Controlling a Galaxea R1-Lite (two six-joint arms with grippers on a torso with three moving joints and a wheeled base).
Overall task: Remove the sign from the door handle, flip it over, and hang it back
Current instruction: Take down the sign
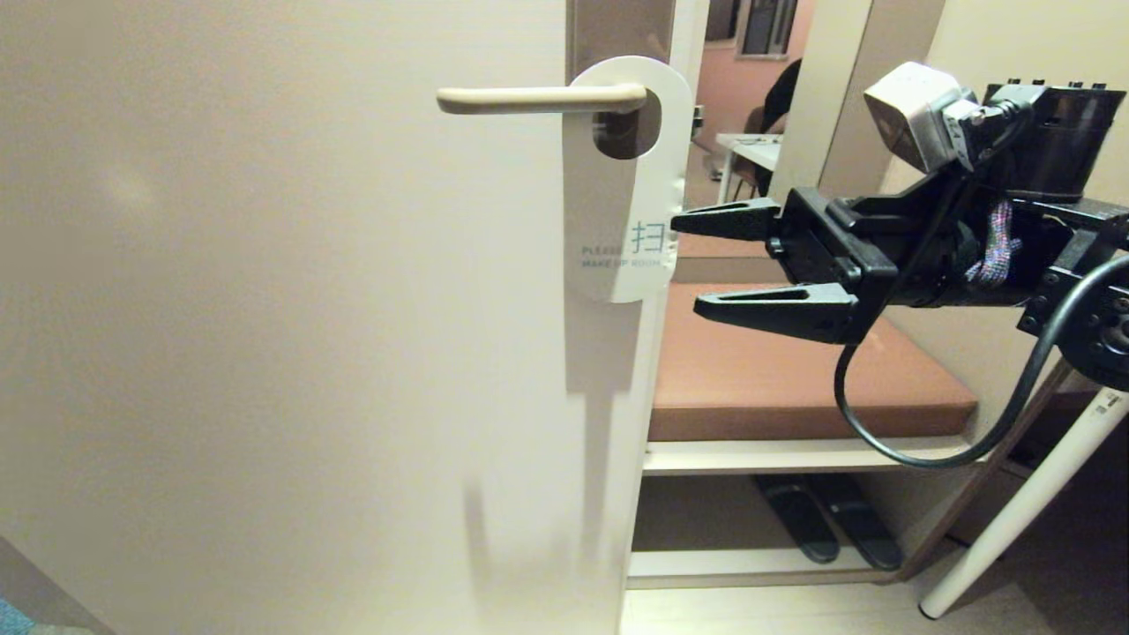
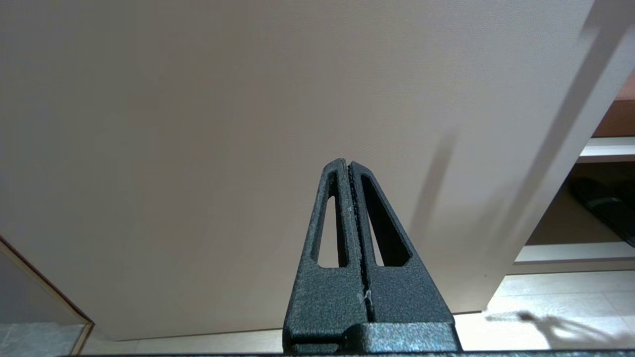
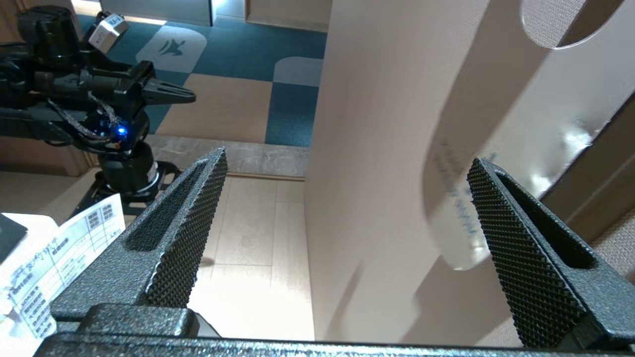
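- Door [image 1: 282, 353]: plain cream panel, fills the left of the head view.
- Door handle [image 1: 538, 99]: cream lever, horizontal.
- Sign [image 1: 628, 212]: hangs by its oval hole on the handle's elbow, white "PLEASE MAKE UP ROOM" face outward, at the door's edge.
- Right gripper [image 1: 684, 265]: level, just right of the sign's lower end, jaws spread wide, holding nothing.
- Left gripper [image 2: 349, 166]: low by the door, fingers pressed together, empty.

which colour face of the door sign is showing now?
White face, with pale blue-grey lettering, on the sign. Head view shows it best.
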